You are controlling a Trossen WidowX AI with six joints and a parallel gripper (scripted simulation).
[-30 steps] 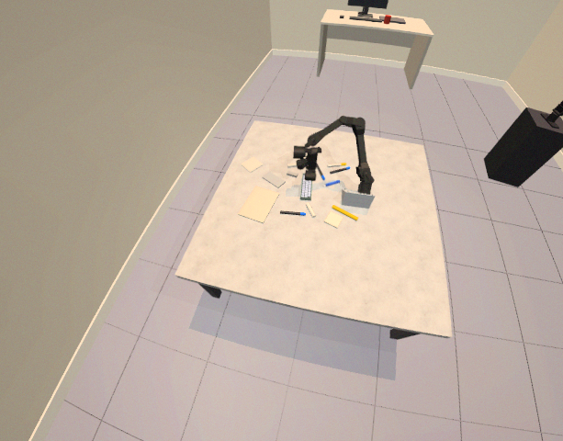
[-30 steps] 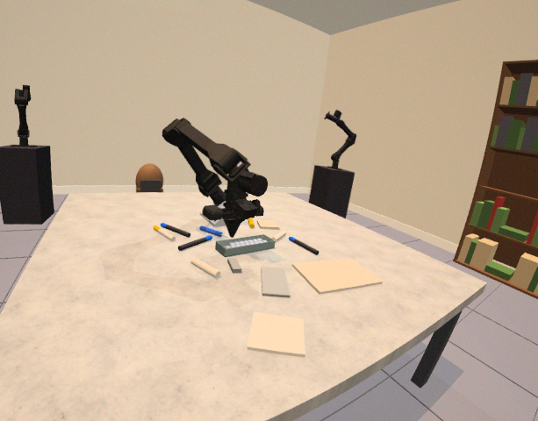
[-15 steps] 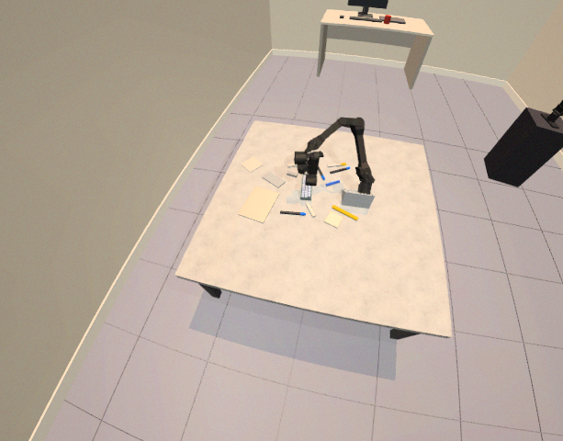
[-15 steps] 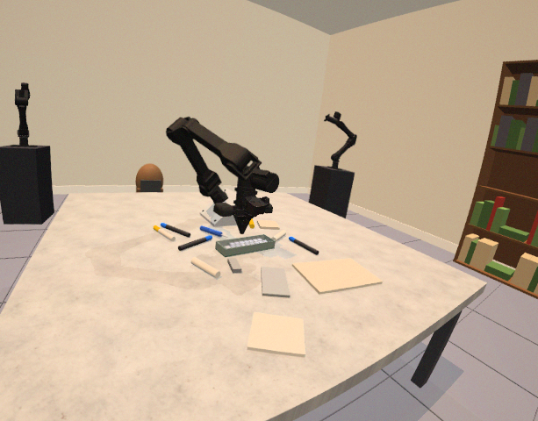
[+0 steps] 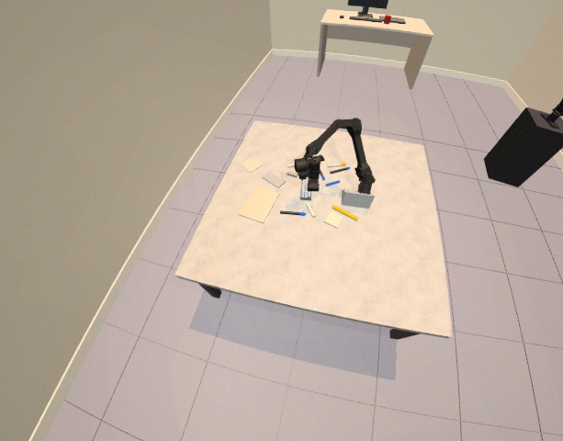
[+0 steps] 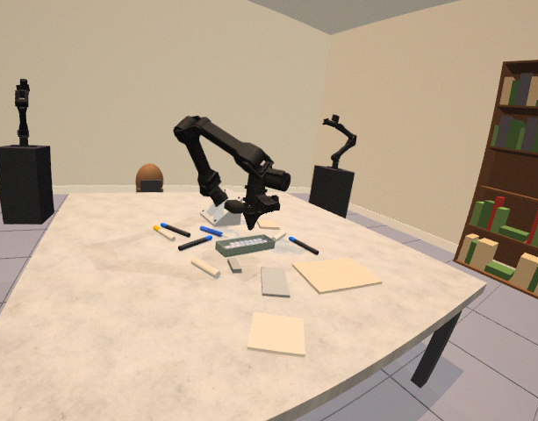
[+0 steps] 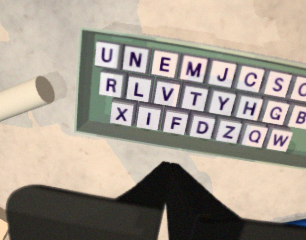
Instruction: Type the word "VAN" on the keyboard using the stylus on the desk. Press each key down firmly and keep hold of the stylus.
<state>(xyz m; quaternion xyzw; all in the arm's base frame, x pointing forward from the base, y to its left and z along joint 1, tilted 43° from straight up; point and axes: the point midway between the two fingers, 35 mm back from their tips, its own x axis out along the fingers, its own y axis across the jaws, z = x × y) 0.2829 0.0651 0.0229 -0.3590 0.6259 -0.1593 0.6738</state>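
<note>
The keyboard point(image 5: 305, 195) point(image 6: 244, 250) point(image 7: 195, 98) is a small green tray with white letter keys. In the wrist view the V key point(image 7: 166, 94) is in the middle row and the N key point(image 7: 135, 60) in the top row; the A key is out of that view. My gripper point(image 6: 250, 227) point(image 7: 168, 170) is shut with nothing between its fingertips. It hangs above the desk, and in the wrist view its tips show just beside the tray's edge below the F key. A blue stylus-like stick point(image 5: 332, 183) point(image 6: 211, 231) with a thin pale tip lies on the desk.
Black pens with blue caps point(image 5: 292, 212) point(image 6: 304, 245) lie around the keyboard. A cream stick point(image 5: 310, 209) point(image 7: 18, 101) lies off its U end. A yellow stick point(image 5: 344, 211), a grey slab point(image 5: 274, 179) point(image 6: 275, 281) and a large cream sheet point(image 5: 259, 204) point(image 6: 336, 274) lie farther out.
</note>
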